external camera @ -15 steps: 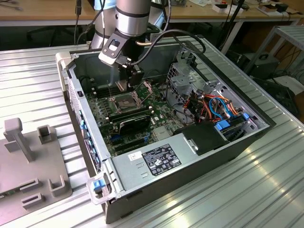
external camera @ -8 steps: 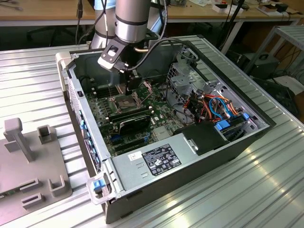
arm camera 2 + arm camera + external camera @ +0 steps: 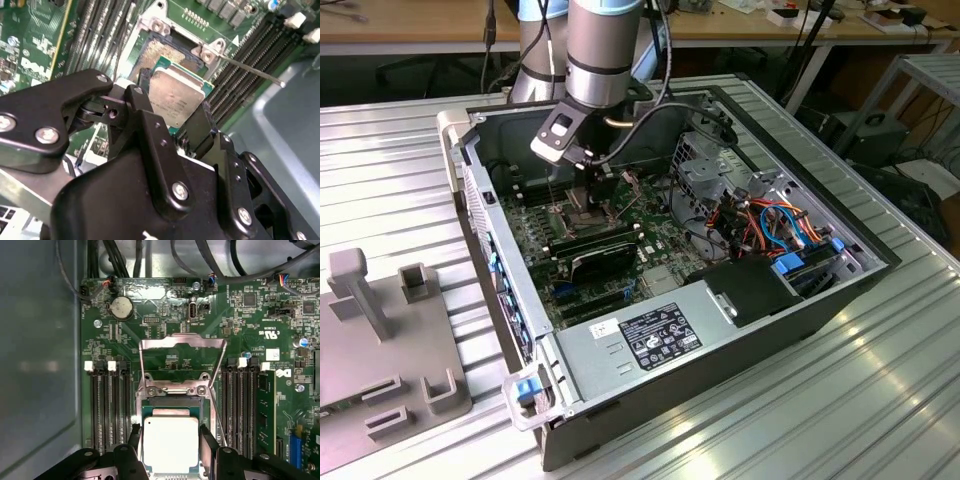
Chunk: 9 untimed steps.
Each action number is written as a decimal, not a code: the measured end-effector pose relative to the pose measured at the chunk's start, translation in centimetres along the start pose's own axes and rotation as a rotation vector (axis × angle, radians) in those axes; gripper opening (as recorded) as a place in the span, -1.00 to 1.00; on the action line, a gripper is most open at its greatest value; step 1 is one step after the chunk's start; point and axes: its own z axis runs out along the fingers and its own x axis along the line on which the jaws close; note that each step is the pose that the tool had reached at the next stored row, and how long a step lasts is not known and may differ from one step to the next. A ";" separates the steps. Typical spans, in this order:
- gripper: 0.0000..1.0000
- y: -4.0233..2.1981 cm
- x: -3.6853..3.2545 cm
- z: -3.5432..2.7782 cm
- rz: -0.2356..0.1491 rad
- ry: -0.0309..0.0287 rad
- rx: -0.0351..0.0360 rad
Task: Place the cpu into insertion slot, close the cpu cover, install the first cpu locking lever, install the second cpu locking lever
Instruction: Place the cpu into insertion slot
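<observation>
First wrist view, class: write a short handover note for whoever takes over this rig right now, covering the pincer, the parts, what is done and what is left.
Pincer: shut on the chip, gripping it at two opposite sides.
Chip: held over the socket, not seated; gold contacts show beside it.
Cover: swung open.
Lever: one thin rod sticks out free, unlatched.
Done: chip is at the socket.
Left: seating the chip, closing the cover, latching both levers.

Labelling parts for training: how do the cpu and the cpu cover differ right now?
The cpu is a solid silvery-grey square; the cpu cover is an open metal frame, board showing through its middle. The cpu sits gripped in the pincer; the cpu cover stands swung open, untouched. Both are metal.
</observation>
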 end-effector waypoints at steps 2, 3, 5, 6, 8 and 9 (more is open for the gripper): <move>0.08 0.01 -0.31 0.05 0.000 0.0001 -0.0001; 0.08 0.01 -0.43 0.10 0.000 0.0002 -0.0001; 0.08 0.01 -0.43 0.10 0.000 0.0001 -0.0001; 0.08 0.01 -0.44 0.13 0.000 0.0001 -0.0001; 0.08 0.01 -0.44 0.15 0.000 0.0001 -0.0001; 0.08 0.01 -0.44 0.15 0.000 0.0001 -0.0001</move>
